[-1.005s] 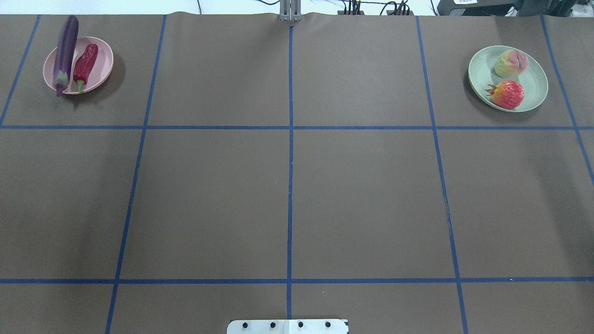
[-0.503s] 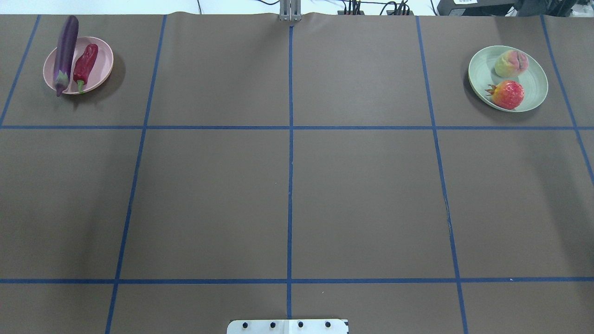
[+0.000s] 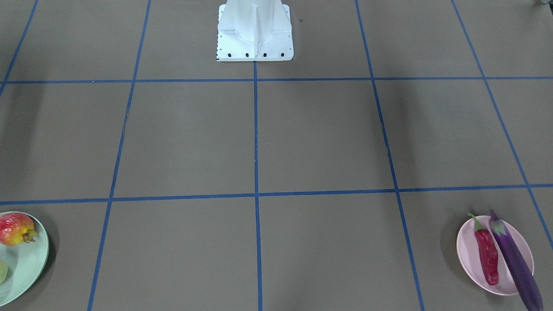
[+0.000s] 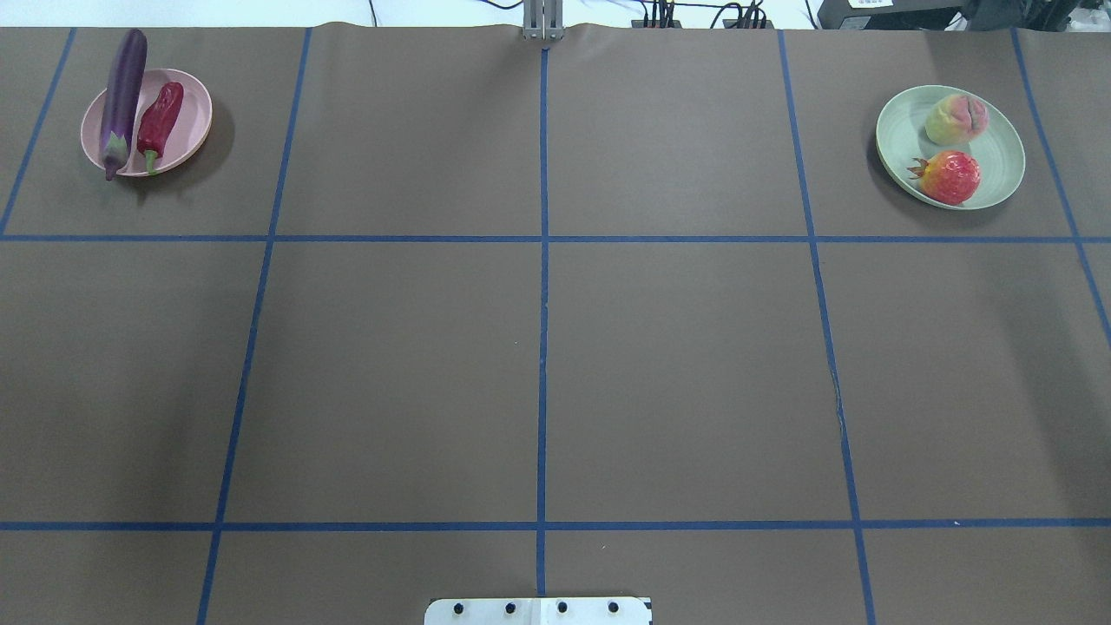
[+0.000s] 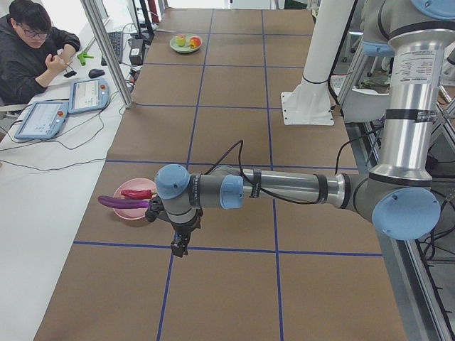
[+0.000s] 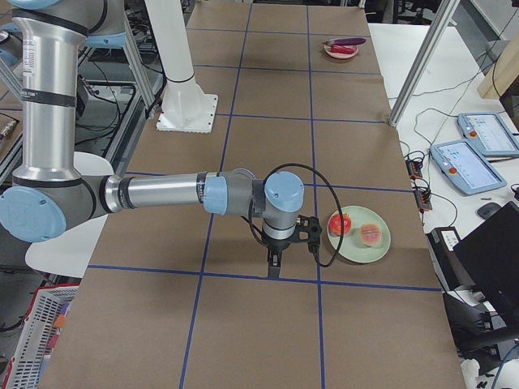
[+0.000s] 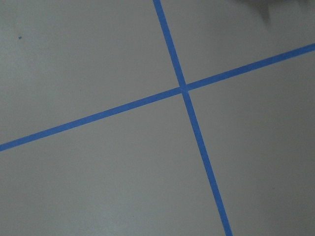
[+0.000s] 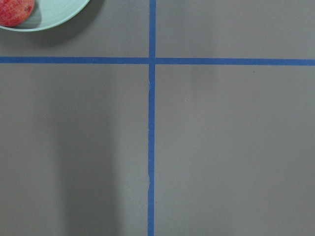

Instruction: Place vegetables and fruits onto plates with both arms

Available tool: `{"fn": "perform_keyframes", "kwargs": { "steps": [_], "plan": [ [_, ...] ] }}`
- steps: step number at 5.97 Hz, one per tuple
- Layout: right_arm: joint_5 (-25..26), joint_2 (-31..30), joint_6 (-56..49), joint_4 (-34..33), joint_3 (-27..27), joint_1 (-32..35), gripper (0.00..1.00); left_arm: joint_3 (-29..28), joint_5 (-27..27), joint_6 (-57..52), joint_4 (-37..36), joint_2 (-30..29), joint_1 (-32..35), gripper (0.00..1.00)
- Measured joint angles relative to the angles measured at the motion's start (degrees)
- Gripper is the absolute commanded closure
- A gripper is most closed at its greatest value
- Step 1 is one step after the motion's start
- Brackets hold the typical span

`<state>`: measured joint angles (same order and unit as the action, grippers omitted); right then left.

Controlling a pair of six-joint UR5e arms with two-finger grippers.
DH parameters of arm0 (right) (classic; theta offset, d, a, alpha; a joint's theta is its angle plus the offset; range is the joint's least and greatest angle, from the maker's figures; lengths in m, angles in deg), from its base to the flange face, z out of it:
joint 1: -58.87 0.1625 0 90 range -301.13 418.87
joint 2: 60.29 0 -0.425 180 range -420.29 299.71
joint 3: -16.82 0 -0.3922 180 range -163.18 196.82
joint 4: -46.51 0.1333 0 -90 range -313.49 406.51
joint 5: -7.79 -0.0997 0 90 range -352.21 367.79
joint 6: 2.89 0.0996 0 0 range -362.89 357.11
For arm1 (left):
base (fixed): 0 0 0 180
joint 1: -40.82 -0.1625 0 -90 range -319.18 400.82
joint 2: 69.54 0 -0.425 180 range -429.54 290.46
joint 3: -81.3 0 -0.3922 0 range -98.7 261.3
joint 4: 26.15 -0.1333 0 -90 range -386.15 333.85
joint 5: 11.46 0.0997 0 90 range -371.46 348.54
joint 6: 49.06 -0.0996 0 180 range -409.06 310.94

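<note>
The purple eggplant and the red chili pepper lie on the pink plate at the far left. The peach and the pomegranate-like fruit sit on the mint green plate at the far right. My left gripper hangs above the table just beside the pink plate and shows only in the exterior left view. My right gripper hangs beside the mint plate and shows only in the exterior right view. Both are open.
The brown table is marked with a blue tape grid. The white base block stands at the robot's side. An operator sits past the far edge with tablets. An aluminium post stands at the far edge.
</note>
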<state>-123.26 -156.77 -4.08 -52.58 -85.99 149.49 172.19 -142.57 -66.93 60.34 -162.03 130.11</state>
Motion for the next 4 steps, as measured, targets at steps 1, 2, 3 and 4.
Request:
{"fn": "perform_keyframes", "kwargs": {
  "steps": [1, 2, 3, 4],
  "plan": [
    [0.01, 0.01, 0.06, 0.02, 0.42, -0.02, 0.00, 0.04, 0.04, -0.04, 0.00, -0.02, 0.00, 0.00],
    [-0.02, 0.04, 0.14, 0.01, 0.57, -0.04, 0.00, 0.07, 0.05, -0.06, -0.01, 0.00, 0.00, 0.00],
    [-0.06, 0.06, 0.17, -0.03, 0.62, -0.02, 0.00, 0.07, 0.06, -0.09, 0.02, 0.02, 0.00, 0.00],
    [-0.10, 0.07, 0.15, -0.04, 0.65, -0.01, 0.00, 0.08, 0.06, -0.13, 0.03, 0.06, 0.00, 0.00]
  ]
}}
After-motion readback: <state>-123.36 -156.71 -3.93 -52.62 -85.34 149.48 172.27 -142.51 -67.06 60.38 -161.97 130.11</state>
